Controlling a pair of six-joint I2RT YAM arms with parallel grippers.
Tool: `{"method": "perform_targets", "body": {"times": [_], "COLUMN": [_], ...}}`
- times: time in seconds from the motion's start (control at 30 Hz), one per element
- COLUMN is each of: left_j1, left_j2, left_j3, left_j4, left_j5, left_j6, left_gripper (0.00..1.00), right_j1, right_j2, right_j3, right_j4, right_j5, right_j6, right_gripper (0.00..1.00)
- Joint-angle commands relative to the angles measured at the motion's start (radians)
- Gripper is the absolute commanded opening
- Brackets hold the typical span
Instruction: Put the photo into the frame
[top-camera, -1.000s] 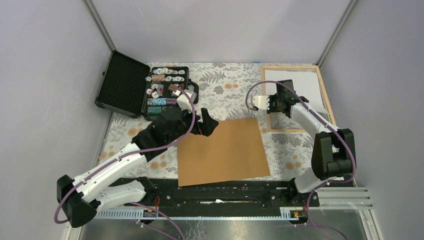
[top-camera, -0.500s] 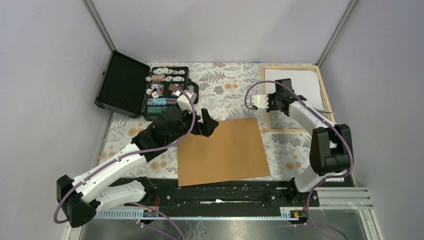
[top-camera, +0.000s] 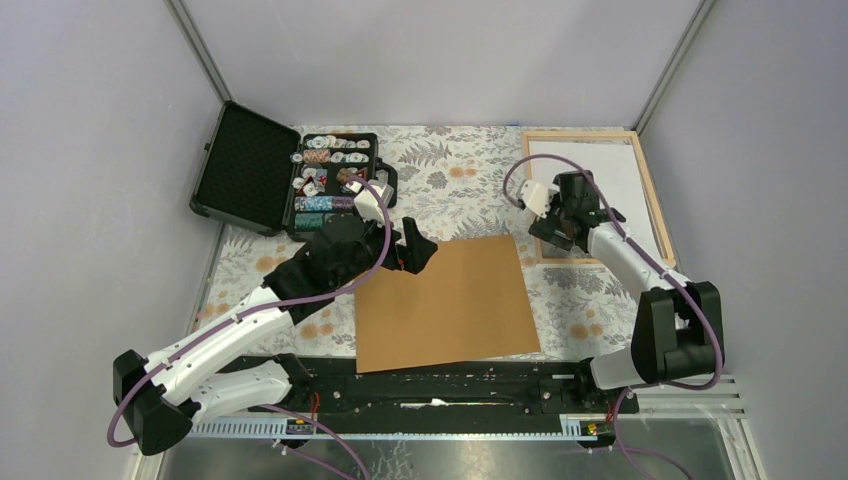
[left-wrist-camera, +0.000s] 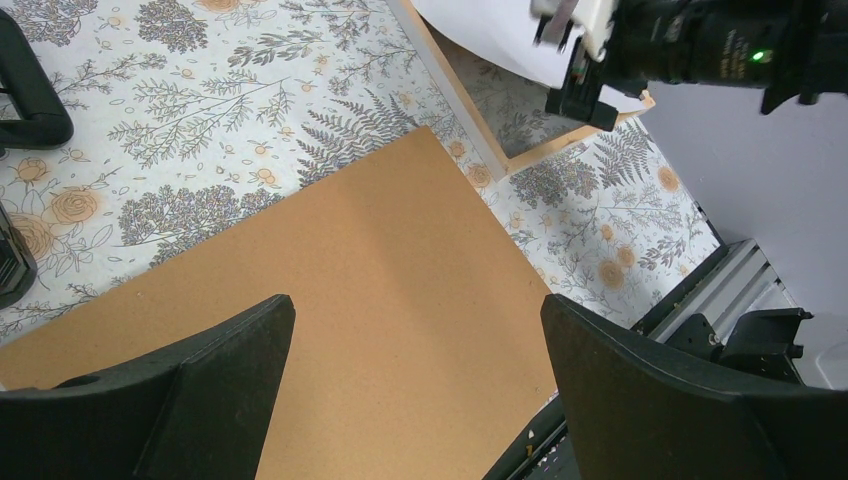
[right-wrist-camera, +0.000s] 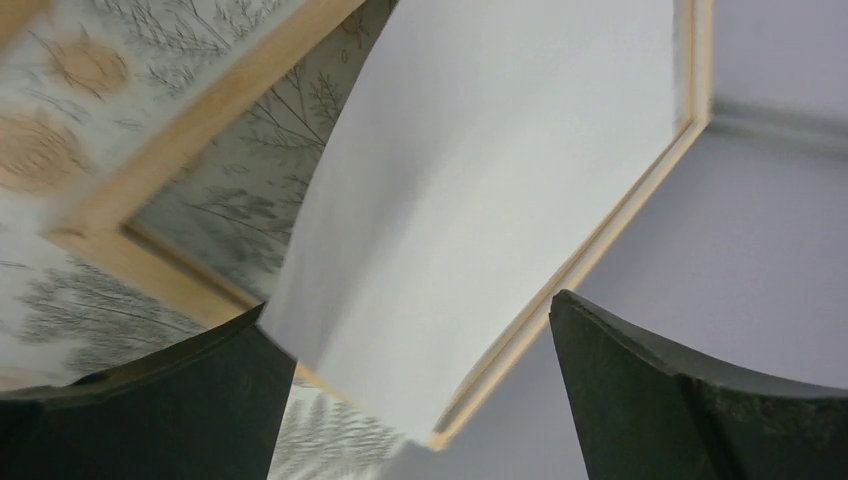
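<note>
Your top view looks down on the whole table (top-camera: 460, 160); both close wrist views share the far-right frame (top-camera: 585, 133).

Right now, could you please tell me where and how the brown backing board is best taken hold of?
The backing board lies flat and thin on the tablecloth, so only an edge can be pinched. I would take its far edge, coming down from above with the left gripper, which hangs open there, probably working one finger under. The right edge is crowded by the frame only at its far corner.

grey walls (top-camera: 430, 60), floral tablecloth (top-camera: 455, 175)
</note>
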Motion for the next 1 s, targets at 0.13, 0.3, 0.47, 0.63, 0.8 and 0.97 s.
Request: {"method": "perform_targets", "body": {"times": [0.13, 0.3, 0.47, 0.63, 0.8, 0.97], "left_j1": [-0.014, -0.015, -0.012, -0.011, -0.010, -0.029], "left_j2": [-0.007, -0.003, -0.008, -0.019, -0.026, -0.029], "left_j3": [0.001, 0.003, 0.000, -0.002, -0.003, 0.004], "left_j4": [0.016, 0.016, 0.014, 0.017, 0.018, 0.009], "left_j5": [0.000, -0.002, -0.008, -0.007, -0.001, -0.027], "left_j6": [0.008, 0.009, 0.010, 0.011, 0.014, 0.029], "left_gripper": [0.99, 0.99, 0.99, 0.99, 0.99, 0.99], "right_j1": [0.009, -0.008, -0.139, -0.469, -0.740, -0.857], "right_j2": [-0.063, -0.221, -0.372, -0.483, -0.333, -0.217], "right_j3": [0.235, 0.132, -0.135, -0.314, -0.314, -0.272], "right_j4": [-0.408, -0.252, -0.122, 0.039, 0.142, 0.180], "right_j5": [-0.076, -0.206, 0.007, -0.172, -0.466, -0.478], "right_j6": [1.005, 1.520, 2.014, 2.059, 1.968, 1.936], "right_gripper": [1.00, 1.00, 1.00, 1.00, 0.97, 0.95]}}
